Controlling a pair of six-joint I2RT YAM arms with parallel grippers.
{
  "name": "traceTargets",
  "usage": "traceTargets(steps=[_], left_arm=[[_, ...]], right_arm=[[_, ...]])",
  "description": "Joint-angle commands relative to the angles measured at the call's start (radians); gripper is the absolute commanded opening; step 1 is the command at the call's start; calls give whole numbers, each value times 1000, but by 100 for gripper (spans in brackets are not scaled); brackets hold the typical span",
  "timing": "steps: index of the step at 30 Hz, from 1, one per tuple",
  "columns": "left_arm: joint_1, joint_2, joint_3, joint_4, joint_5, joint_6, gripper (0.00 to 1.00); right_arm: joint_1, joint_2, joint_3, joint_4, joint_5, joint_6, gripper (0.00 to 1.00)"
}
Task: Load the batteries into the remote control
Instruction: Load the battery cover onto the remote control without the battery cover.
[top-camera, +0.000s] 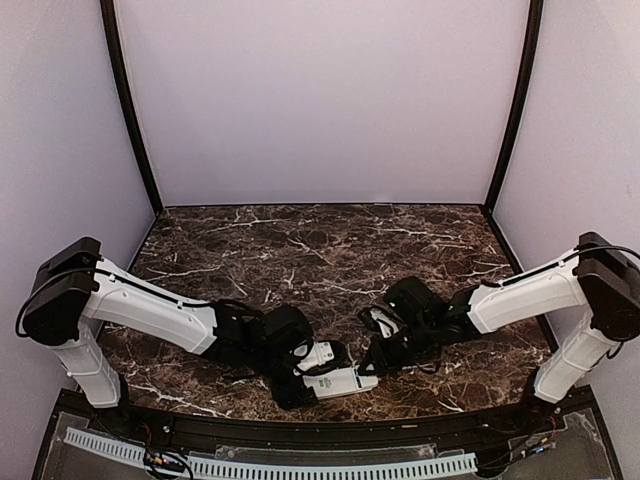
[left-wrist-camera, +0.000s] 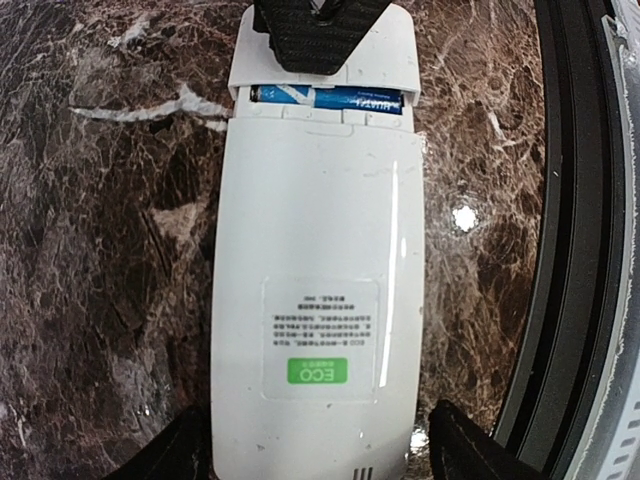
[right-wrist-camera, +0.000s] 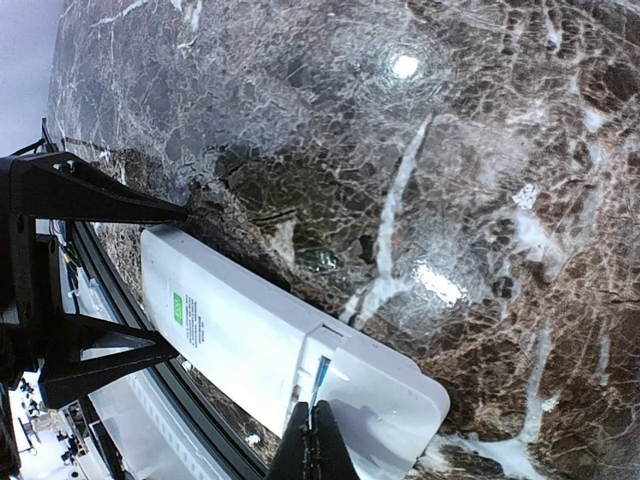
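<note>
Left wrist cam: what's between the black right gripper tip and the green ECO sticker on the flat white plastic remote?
A slim blue cylindrical battery, lying crosswise in an open slot of the white remote, then bare plastic. Left wrist view shows it.

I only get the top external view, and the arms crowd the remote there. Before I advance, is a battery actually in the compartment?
Observer: Yes. The left wrist view shows one slim blue cylindrical battery lying in the flat white plastic remote control, visible through a gap at the edge of the white plastic battery cover, which is not fully closed.
Operator: What is the right arm doing at that cover?
Observer: The right end effector is shut, with its tips set on the cover just beside that gap.
</note>
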Motion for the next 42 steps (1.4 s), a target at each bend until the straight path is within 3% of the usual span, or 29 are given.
traceTargets(steps=[1,31,42], left_arm=[[6,-30,-17,-7,6,-11,75],[50,67,-58,70,142,8,76],[50,91,-53,58,120,13,75]], right_arm=[[10,34,-27,-34,26,-1,0],[36,-107,79,-193,59,-69,0],[36,-72,19,-134,69,6,0]])
